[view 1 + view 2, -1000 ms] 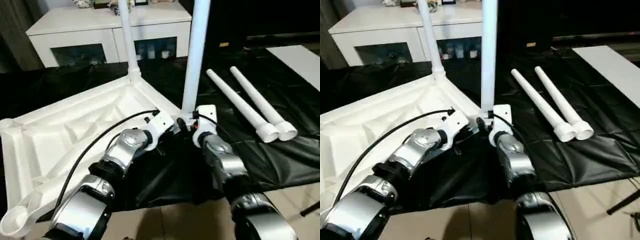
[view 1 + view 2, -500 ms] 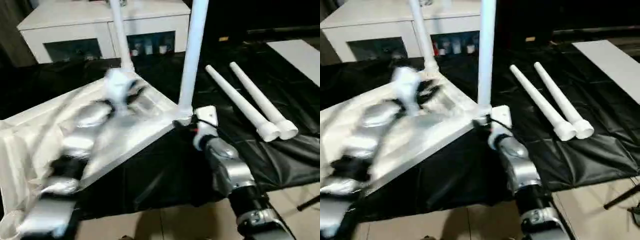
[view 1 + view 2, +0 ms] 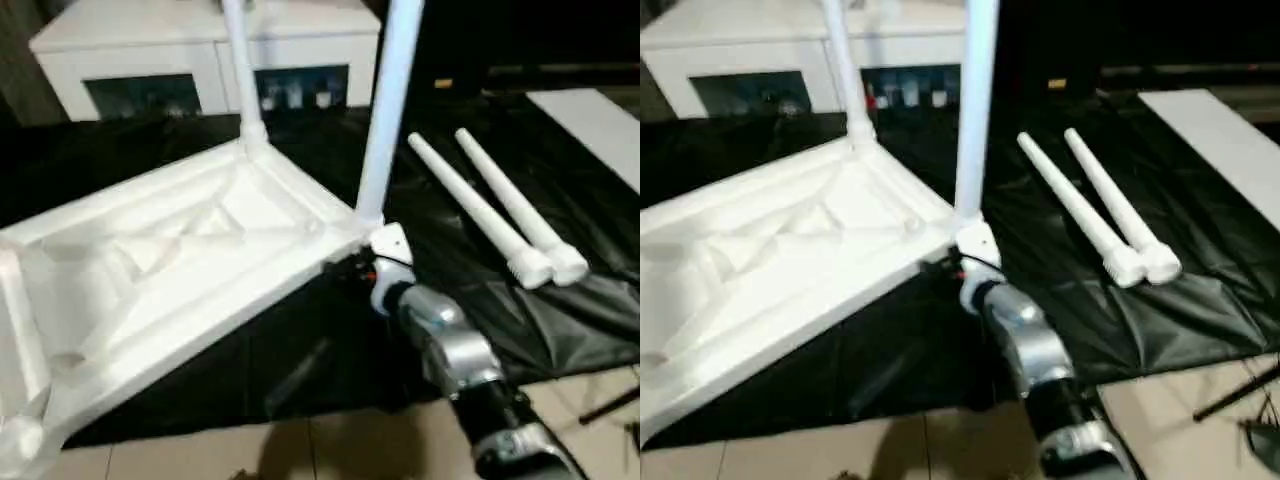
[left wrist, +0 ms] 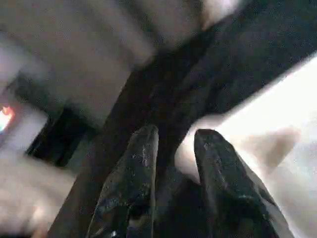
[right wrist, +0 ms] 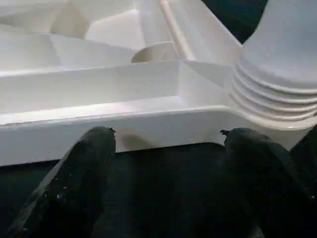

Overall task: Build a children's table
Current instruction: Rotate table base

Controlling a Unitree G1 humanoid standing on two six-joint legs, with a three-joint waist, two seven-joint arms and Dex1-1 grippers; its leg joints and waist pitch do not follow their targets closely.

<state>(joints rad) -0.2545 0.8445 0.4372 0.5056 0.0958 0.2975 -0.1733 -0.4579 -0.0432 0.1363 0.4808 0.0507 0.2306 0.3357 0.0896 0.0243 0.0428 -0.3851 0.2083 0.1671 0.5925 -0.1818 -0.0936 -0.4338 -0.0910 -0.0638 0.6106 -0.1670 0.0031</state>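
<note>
The white tabletop (image 3: pixel 180 250) lies upside down and tilted on the black cloth, its ribbed underside up. One leg (image 3: pixel 388 110) stands upright in the near right corner socket, another (image 3: pixel 240 70) in the far corner. Two loose legs (image 3: pixel 470 205) (image 3: pixel 515 200) lie side by side on the cloth to the right. My right gripper (image 5: pixel 168 131) is open wide just in front of the tabletop's rim (image 5: pixel 124 124), beside the near leg's ribbed base (image 5: pixel 277 94), with nothing between its fingers. My left gripper (image 4: pixel 173 136) has a narrow gap between its fingers and holds nothing.
A white cabinet (image 3: pixel 200 50) with glass doors stands behind the table. The black cloth (image 3: pixel 300 360) ends at a tiled floor (image 3: pixel 350 450) in front. A white board (image 3: pixel 590 110) lies at the far right.
My left arm has swung away from the near corner and out of the head views. The right arm stays by that corner. The camera has tilted slightly.
</note>
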